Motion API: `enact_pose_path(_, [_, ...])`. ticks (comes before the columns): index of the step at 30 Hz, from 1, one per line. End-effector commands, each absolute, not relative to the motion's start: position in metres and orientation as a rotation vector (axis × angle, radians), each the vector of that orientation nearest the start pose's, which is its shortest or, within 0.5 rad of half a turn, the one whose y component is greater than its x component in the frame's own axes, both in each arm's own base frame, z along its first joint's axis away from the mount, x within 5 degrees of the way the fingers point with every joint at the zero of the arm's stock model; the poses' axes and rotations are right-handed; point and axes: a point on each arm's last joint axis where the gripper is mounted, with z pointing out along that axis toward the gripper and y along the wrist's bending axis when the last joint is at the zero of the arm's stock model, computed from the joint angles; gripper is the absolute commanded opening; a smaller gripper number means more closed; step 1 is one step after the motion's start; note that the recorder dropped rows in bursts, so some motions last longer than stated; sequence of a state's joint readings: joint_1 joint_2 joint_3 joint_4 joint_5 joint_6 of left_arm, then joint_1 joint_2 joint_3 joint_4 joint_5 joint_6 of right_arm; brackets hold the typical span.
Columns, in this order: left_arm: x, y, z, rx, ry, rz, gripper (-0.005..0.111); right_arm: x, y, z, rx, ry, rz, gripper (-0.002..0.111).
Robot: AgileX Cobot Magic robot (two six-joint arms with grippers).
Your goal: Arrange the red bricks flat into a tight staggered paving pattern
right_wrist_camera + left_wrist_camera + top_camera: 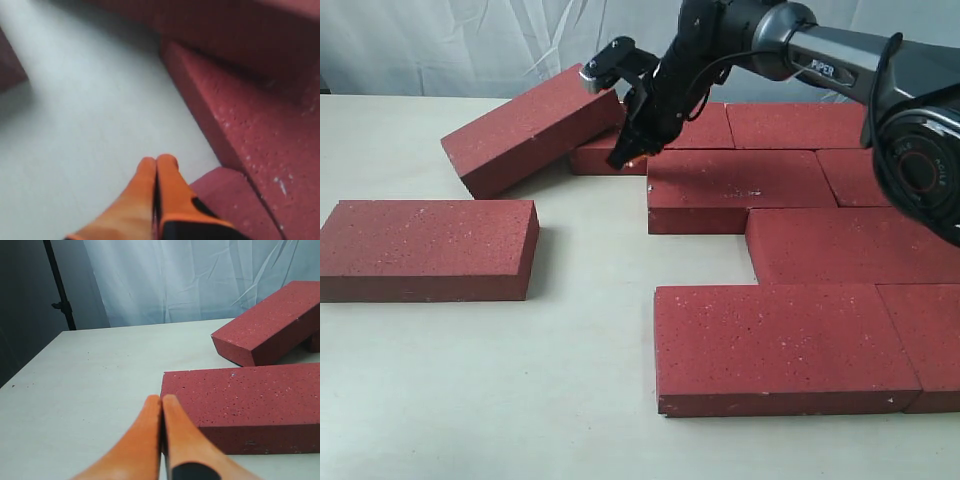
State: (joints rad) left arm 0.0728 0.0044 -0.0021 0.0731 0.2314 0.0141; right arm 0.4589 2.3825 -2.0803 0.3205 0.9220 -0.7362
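Several red bricks lie flat in staggered rows on the right, among them one point(740, 185) in the second row and one at the front point(780, 345). One red brick point(535, 128) is tilted, its right end propped on a flat brick point(605, 158). My right gripper point(623, 156) is shut and empty, its orange tips down beside that propped end. A loose brick point(425, 248) lies flat at the left. My left gripper point(161, 400) is shut and empty, held well above the table, facing this loose brick point(245, 400). The right wrist view is blurred, showing the shut right gripper point(158, 161) over bare table beside brick edges point(250, 140).
The pale table point(520, 380) shows bare between the loose brick and the paved rows. A white curtain point(470, 45) hangs behind. A dark stand pole point(60, 287) rises beyond the table's far corner in the left wrist view.
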Motion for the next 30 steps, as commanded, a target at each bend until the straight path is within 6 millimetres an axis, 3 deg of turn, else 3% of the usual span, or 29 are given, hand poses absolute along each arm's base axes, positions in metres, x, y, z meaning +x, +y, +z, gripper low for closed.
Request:
enact_pose_path(1, [0.055,0.006,0.193,-0.012,1.710,0.127,0.000,0.452,0.257,0.214,-1.280,2.202,0.345,-0.001])
enact_pose_path(3, [0.055,0.006,0.193,-0.012,1.710,0.127,0.000,0.450,0.240,0.227,-1.228,2.304,0.263,-0.001])
enact_pose_path(6, [0.055,0.006,0.193,-0.012,1.710,0.127,0.000,0.445,0.193,0.255,-1.083,2.524,-0.033,-0.001])
enact_pose_path(9, [0.055,0.006,0.193,-0.012,1.710,0.127,0.000,0.441,0.161,0.281,-0.950,2.600,-0.121,-0.001])
enact_pose_path(12, [0.055,0.006,0.193,-0.012,1.710,0.127,0.000,0.440,0.134,0.292,-0.835,2.628,-0.131,-0.001])
enact_pose_path(15, [0.055,0.006,0.193,-0.012,1.710,0.127,0.000,0.431,0.101,0.293,-0.756,2.692,-0.152,-0.001])
enact_pose_path(22, [0.055,0.006,0.193,-0.012,1.710,0.127,0.000,0.388,0.026,0.286,-0.521,2.735,-0.180,-0.001])
enact_pose_path(27, [0.055,0.006,0.193,-0.012,1.710,0.127,0.000,0.346,-0.002,0.291,-0.399,2.707,-0.191,-0.001])
enact_pose_path(30, [0.055,0.006,0.193,-0.012,1.710,0.127,0.000,0.323,-0.009,0.294,-0.307,2.666,-0.165,-0.001])
